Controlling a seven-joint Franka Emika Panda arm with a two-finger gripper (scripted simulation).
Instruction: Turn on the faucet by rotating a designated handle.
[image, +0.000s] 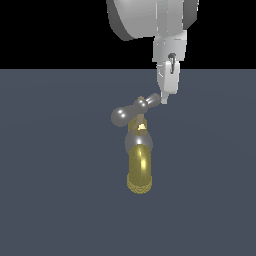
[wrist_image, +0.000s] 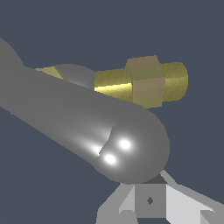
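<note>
The faucet (image: 139, 165) stands in the middle of the exterior view, its shiny brass spout curving down toward the viewer under a grey body. On top lies the handle (image: 131, 111), a silver-grey crossbar slanting up toward the exterior view's right. My gripper (image: 165, 96) comes down from above, its white tip touching the handle's end on that side. The fingers look pressed together with nothing between them. In the wrist view the handle's rounded end (wrist_image: 131, 151) fills the middle, just ahead of my gripper (wrist_image: 150, 202). A brass fitting of the faucet (wrist_image: 146, 82) shows behind it.
A flat dark grey-blue floor (image: 50, 200) spreads all around the faucet. The arm's thick white links (image: 150, 17) hang over the scene from the top of the exterior view.
</note>
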